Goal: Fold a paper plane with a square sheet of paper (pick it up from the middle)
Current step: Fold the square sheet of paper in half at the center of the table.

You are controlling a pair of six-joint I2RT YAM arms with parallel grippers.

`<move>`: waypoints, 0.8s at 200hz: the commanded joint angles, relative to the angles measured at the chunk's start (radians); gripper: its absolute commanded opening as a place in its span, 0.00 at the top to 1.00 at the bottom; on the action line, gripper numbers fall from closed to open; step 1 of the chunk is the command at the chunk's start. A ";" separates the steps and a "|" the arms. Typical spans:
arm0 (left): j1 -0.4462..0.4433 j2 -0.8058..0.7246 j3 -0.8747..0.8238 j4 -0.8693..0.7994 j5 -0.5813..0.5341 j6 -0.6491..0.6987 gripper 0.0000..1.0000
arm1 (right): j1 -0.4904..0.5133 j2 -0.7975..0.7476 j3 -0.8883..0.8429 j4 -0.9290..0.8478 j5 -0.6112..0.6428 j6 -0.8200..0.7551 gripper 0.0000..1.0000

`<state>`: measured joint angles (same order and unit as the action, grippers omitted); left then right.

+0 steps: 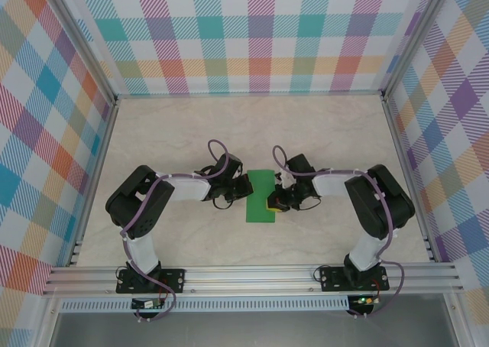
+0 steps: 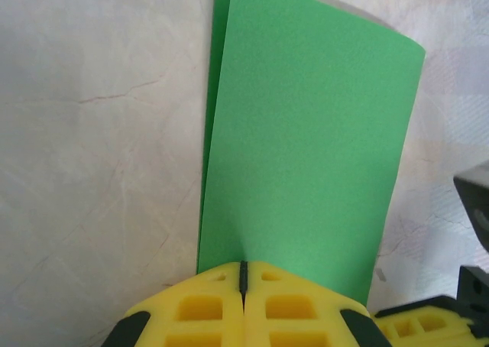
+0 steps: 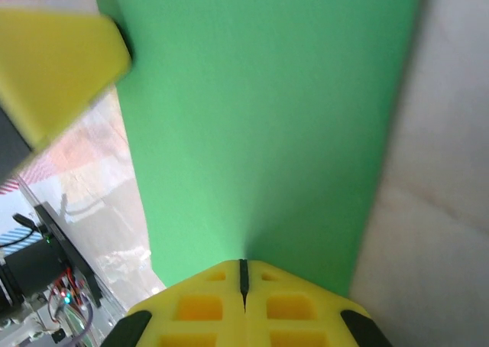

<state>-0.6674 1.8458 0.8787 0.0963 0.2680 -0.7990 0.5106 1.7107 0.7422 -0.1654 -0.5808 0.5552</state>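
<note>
Bright, even light, faint shadows; right wrist view renders the square sheet of paper (image 3: pixel 260 118) blurred.

Pale marbled tabletop (image 1: pixel 153 133); plaid walls (image 1: pixel 260 34) around; aluminium rail (image 1: pixel 252 278) along near edge.

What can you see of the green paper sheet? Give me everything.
The square sheet of paper is plain bright green, thin and matte, folded into a narrow rectangle. The left wrist view shows two layers, with the lower edge peeking out. It sits in the middle of the table between the arms. The shut left claw presses on top of the folded sheet and the shut right claw slides over it.
</note>
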 commanded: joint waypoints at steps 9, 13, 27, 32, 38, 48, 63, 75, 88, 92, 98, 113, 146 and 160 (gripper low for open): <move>-0.006 0.165 -0.110 -0.283 -0.184 0.009 1.00 | 0.006 -0.073 -0.124 -0.084 0.031 -0.052 0.96; -0.007 0.164 -0.109 -0.284 -0.184 0.012 1.00 | 0.006 -0.089 -0.130 -0.080 0.029 -0.053 0.96; -0.006 0.164 -0.108 -0.283 -0.184 0.013 1.00 | 0.006 -0.140 -0.127 -0.066 0.020 -0.057 0.96; -0.006 0.164 -0.108 -0.283 -0.183 0.013 1.00 | 0.006 -0.156 -0.116 -0.062 0.015 -0.057 0.96; -0.006 0.165 -0.107 -0.284 -0.183 0.014 1.00 | 0.006 -0.174 -0.100 -0.056 0.011 -0.055 0.96; -0.006 0.165 -0.106 -0.284 -0.183 0.016 1.00 | 0.008 -0.191 -0.069 -0.047 0.008 -0.054 0.95; -0.006 0.162 -0.107 -0.283 -0.181 0.015 1.00 | 0.009 -0.185 -0.022 -0.020 0.008 -0.051 0.95; -0.006 0.157 -0.107 -0.282 -0.181 0.013 1.00 | 0.015 -0.146 0.013 0.002 0.004 -0.049 0.95; -0.006 0.152 -0.106 -0.283 -0.181 0.012 1.00 | 0.029 -0.082 0.056 0.009 0.005 -0.046 0.95; -0.006 0.151 -0.106 -0.285 -0.182 0.012 1.00 | 0.034 -0.064 0.068 0.009 0.007 -0.049 0.95; -0.007 0.150 -0.105 -0.286 -0.183 0.011 1.00 | 0.042 -0.040 0.082 0.009 0.015 -0.052 0.95; -0.006 0.147 -0.103 -0.292 -0.185 0.012 1.00 | 0.057 -0.001 0.088 0.035 0.009 -0.052 0.96; -0.006 0.153 -0.104 -0.296 -0.182 0.012 1.00 | 0.062 -0.001 0.019 0.047 0.004 -0.054 0.96; -0.006 0.158 -0.107 -0.296 -0.179 0.017 1.00 | 0.061 -0.025 -0.034 0.051 0.005 -0.057 0.96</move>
<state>-0.6674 1.8446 0.8738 0.1059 0.2676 -0.7990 0.5678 1.7176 0.7811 -0.1204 -0.5652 0.5297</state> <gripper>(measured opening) 0.041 0.046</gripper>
